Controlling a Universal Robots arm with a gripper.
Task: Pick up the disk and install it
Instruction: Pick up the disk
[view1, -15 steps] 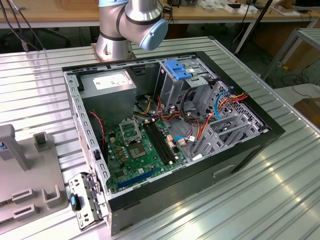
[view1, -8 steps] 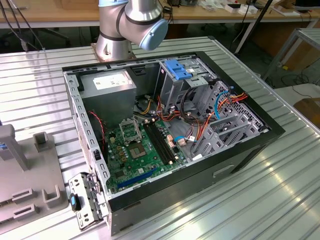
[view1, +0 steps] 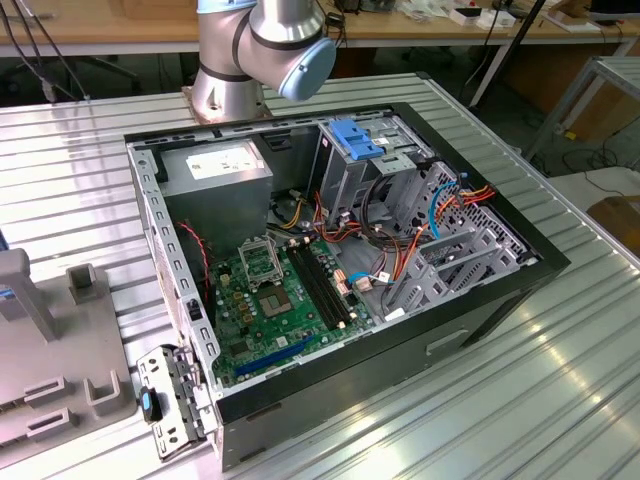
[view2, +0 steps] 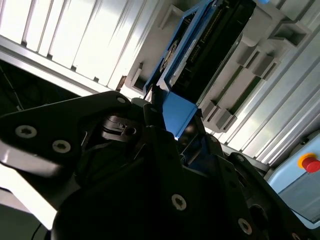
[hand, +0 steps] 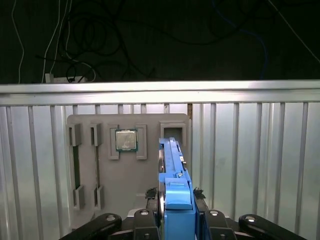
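Gripper (hand: 174, 194): pinching disk (hand: 170, 156) edge-on, lifted clear above grey holder (hand: 90, 200); carrying it to the case comes next.

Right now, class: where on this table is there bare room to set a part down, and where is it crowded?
Bare ribbed table lies at the exterior view's right of the computer case, and between the grey fixture and the robot base. Crowded: cables inside the case.

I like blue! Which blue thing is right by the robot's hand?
The blue-railed dark grey hard drive, held in the gripper above the grey tray; the blue plastic bracket tops the metal cage.
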